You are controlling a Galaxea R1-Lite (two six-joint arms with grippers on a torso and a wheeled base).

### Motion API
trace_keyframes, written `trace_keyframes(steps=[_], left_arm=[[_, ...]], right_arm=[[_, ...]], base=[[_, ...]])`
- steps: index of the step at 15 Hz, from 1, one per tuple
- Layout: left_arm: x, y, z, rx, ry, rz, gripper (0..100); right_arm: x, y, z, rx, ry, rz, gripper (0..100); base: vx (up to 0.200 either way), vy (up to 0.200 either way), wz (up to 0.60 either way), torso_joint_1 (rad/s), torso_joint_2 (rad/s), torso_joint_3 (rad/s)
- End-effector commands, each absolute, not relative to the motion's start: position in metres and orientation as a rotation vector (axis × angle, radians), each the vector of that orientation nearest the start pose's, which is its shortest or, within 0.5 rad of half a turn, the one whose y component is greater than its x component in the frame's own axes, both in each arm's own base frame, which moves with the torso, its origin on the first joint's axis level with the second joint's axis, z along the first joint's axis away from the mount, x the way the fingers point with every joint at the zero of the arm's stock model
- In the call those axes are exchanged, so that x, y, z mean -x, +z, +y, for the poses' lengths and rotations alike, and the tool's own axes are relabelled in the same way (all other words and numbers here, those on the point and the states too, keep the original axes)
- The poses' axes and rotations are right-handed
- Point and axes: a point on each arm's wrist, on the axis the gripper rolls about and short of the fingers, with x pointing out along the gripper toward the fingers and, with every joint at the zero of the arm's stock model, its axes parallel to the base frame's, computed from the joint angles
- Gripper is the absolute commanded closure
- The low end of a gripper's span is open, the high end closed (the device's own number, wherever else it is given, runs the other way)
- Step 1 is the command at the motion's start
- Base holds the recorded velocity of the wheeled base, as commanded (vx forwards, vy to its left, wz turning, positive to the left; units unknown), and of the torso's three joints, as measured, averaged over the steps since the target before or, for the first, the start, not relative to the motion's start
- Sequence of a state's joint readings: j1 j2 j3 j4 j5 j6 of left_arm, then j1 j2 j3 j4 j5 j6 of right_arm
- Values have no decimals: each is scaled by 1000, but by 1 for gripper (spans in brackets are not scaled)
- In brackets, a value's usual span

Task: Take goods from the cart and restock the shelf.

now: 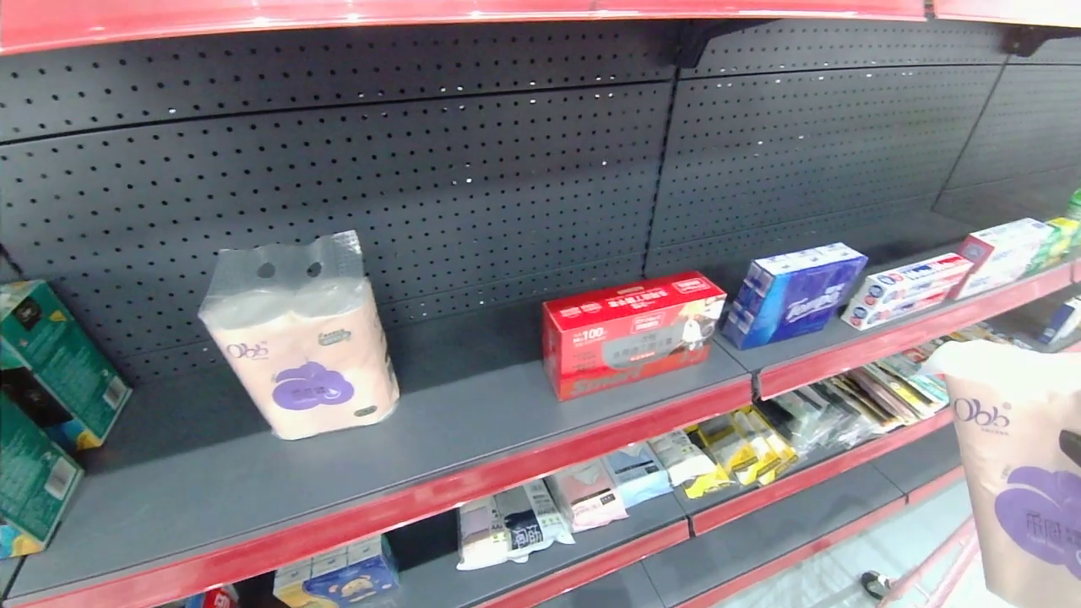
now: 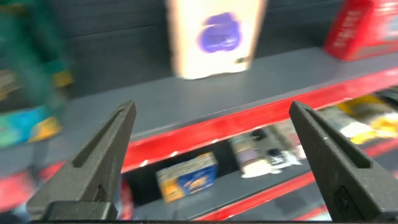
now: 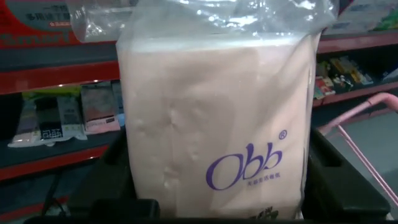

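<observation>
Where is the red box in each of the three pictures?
Head view: red box mid-shelf, right of the standing pack.
Left wrist view: red box at the picture's edge, same shelf as that pack.
Right wrist view: red box behind the held pack, mostly cut off.
Shared landmark: shelf's red front edge.

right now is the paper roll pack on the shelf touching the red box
Apart. The head view shows the paper roll pack and the red box standing with a wide strip of bare grey shelf between them.
</observation>
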State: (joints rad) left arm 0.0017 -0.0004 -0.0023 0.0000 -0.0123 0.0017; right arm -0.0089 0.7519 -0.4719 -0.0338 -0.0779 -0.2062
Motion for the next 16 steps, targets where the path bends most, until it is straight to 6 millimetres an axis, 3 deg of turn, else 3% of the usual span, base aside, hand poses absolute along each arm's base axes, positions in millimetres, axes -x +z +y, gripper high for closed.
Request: trace_keyframes(steps=[1, 7, 11, 16], left_arm=[[23, 76, 0, -2, -11, -2, 0], [23, 76, 0, -2, -11, -2, 0], [23, 76, 0, -3, -11, -2, 0], [19, 78, 0, -18, -23, 47, 0]], right_arm=[[-73, 203, -2, 215, -59, 273, 100], [-74, 201, -2, 217, -58, 286, 100], [-74, 198, -4, 209, -83, 296, 100], [-56, 196, -3, 159, -39, 236, 100]], base=[[0, 0, 600, 2, 2, -2], [0, 0, 600, 5, 2, 1], [0, 0, 0, 0, 0, 0], [0, 0, 0, 0, 0, 0]])
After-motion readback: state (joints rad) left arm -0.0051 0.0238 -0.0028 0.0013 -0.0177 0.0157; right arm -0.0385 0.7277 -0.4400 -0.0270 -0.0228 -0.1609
